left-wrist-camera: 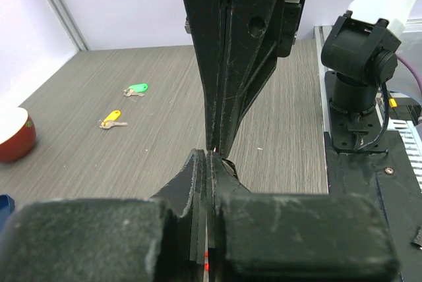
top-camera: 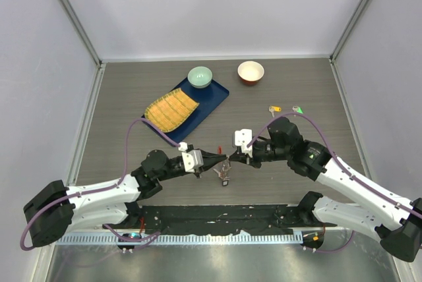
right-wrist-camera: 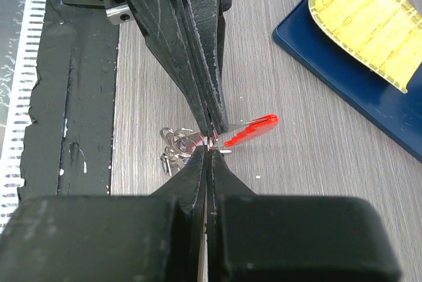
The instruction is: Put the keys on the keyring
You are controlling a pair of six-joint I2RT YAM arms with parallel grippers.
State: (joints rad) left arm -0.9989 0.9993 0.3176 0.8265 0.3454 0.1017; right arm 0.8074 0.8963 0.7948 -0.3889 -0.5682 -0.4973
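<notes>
Right wrist view: left gripper (right-wrist-camera: 212,127) and right gripper (right-wrist-camera: 210,157), fingers pressed together tip to tip, pinch the keyring (right-wrist-camera: 178,141) thinly; a mismatched pull could slip it free.

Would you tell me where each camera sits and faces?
Top external: above and behind the arms, looking down on the wooden table; both arms show.
Left wrist: looks along the shut left gripper toward the yellow-headed metal key.
Right wrist: looks along the shut right gripper toward the blue tray.
Shared: both grippers meeting at the red-looped silver keyring.
</notes>
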